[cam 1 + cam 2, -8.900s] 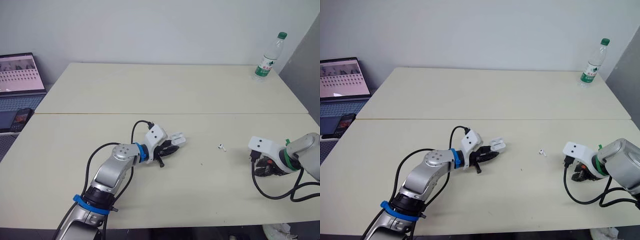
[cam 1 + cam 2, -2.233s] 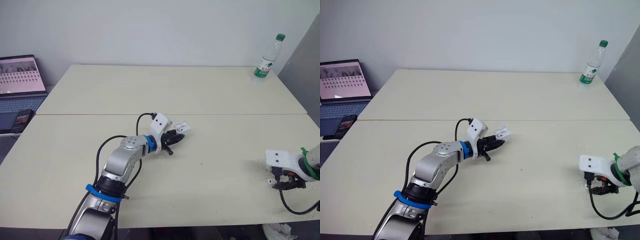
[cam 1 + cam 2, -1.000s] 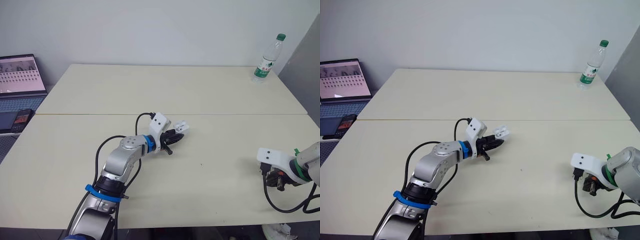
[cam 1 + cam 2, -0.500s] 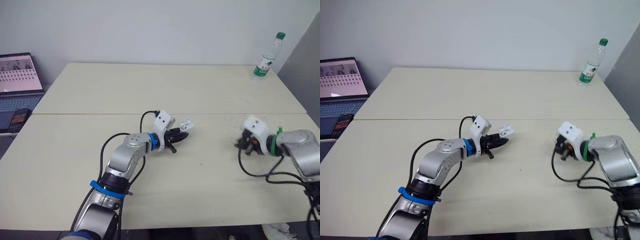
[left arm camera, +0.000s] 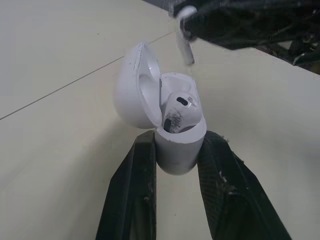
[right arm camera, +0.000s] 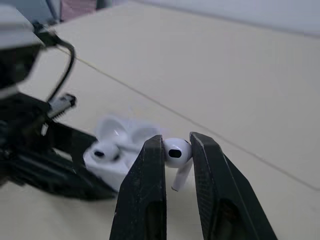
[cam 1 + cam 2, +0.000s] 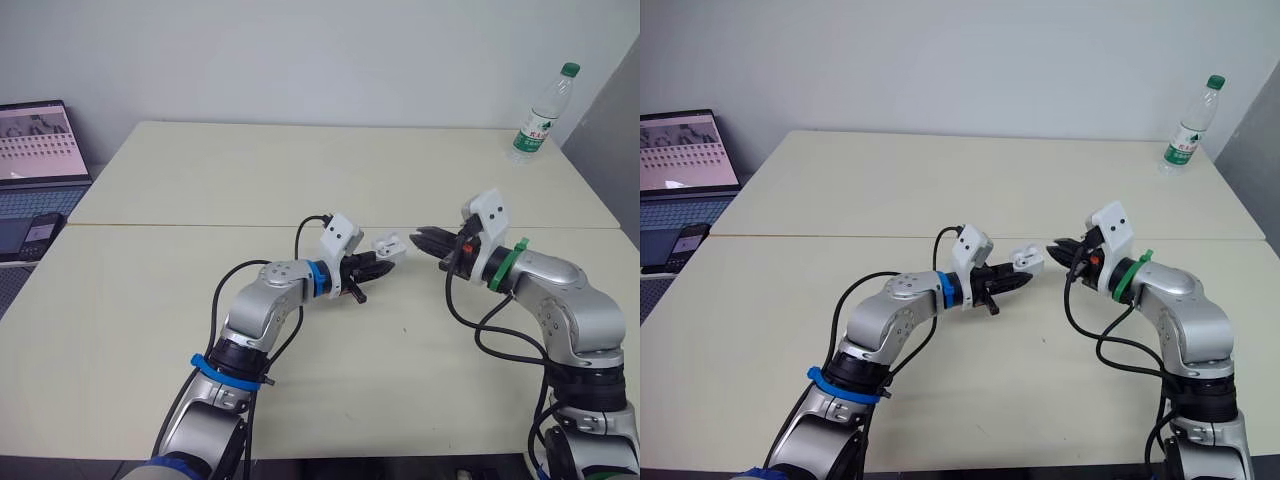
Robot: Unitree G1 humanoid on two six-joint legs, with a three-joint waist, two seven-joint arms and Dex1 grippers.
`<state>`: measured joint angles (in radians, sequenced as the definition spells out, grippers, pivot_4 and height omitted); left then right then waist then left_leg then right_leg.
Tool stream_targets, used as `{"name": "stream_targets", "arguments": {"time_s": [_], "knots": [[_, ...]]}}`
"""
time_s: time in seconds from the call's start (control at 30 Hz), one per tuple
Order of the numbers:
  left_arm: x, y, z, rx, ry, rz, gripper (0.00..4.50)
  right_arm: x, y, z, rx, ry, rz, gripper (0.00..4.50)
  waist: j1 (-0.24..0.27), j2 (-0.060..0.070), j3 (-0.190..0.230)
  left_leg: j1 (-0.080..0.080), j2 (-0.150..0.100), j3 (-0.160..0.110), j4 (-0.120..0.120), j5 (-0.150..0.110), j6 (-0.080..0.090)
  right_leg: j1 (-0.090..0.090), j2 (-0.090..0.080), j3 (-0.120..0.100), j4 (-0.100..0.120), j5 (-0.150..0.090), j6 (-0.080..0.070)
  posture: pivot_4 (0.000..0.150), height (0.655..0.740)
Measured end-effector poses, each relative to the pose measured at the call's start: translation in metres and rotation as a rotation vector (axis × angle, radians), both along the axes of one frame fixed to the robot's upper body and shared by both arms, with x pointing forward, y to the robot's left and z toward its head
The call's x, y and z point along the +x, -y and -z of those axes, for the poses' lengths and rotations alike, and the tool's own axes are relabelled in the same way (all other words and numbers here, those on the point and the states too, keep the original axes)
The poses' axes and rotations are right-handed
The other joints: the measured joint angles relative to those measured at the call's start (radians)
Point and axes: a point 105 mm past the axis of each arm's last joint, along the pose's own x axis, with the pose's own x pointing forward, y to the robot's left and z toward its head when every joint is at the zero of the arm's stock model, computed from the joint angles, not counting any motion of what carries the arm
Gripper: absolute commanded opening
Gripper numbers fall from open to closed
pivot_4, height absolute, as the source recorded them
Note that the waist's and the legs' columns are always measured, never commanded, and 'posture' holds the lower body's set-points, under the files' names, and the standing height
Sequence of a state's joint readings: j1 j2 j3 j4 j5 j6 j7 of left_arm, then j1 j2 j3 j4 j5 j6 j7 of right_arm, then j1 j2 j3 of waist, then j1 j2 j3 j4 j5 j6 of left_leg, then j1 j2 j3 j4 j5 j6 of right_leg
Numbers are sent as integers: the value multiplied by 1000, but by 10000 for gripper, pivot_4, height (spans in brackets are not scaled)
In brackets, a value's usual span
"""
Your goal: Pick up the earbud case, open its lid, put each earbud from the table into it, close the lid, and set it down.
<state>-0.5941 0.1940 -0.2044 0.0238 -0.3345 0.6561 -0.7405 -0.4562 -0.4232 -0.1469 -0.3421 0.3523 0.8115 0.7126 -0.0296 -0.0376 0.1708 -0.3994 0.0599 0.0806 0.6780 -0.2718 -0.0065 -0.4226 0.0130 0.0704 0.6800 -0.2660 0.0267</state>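
Note:
A white earbud case (image 5: 177,135) is held off the table (image 7: 320,380) with my left gripper (image 5: 177,146) shut on its base. Its lid stands open, and one earbud (image 5: 178,107) sits inside. In the head views the case (image 7: 388,245) is at the table's middle. My right gripper (image 7: 419,238) faces it from the right, a short gap away. It is shut on a second white earbud (image 6: 176,155), stem pointing down. That earbud (image 5: 186,41) hangs just beyond the open case in the left wrist view.
A water bottle (image 7: 541,110) stands at the table's far right corner. An open laptop (image 7: 36,140) and a phone (image 7: 36,232) sit off the table's left side. A seam (image 7: 200,226) crosses the table behind the grippers.
My right arm has swung from the table's front right up to the middle, bringing an earbud close to the case. The left gripper and case have edged right.

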Motion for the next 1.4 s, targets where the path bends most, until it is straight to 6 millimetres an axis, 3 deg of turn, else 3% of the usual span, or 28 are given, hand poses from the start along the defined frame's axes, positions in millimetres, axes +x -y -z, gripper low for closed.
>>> {"name": "stream_targets", "arguments": {"time_s": [0.17, 0.53, 1.07, 1.23, 1.4], "knots": [[-3, -1, -6, -24, -1, 20, 7783, -5, -8, -4, 76, 29, -34, 3753, 0, 0, 0, 0, 0, 0, 0, 0, 0, 0, 0, 0, 0, 0, 0, 1500, 7362], [-8, 2, -9, -51, -19, 59, 7783, -11, -16, 2, 66, 78, -66, 3753, 0, 0, 0, 0, 0, 0, 0, 0, 0, 0, 0, 0, 0, 0, 0, 1500, 7362], [-9, 2, -11, -72, -32, 64, 7783, -19, -13, 8, -1, 162, -104, 3753, 0, 0, 0, 0, 0, 0, 0, 0, 0, 0, 0, 0, 0, 0, 0, 1500, 7362], [-9, 2, -11, -72, -32, 63, 7783, -18, -12, 10, -20, 159, -98, 20127, 0, 0, 0, 0, 0, 0, 0, 0, 0, 0, 0, 0, 0, 0, 0, 1500, 7362], [-9, 2, -11, -72, -31, 62, 7783, -16, -10, 14, -37, 149, -90, 39340, 0, 0, 0, 0, 0, 0, 0, 0, 0, 0, 0, 0, 0, 0, 0, 1500, 7362]]}}
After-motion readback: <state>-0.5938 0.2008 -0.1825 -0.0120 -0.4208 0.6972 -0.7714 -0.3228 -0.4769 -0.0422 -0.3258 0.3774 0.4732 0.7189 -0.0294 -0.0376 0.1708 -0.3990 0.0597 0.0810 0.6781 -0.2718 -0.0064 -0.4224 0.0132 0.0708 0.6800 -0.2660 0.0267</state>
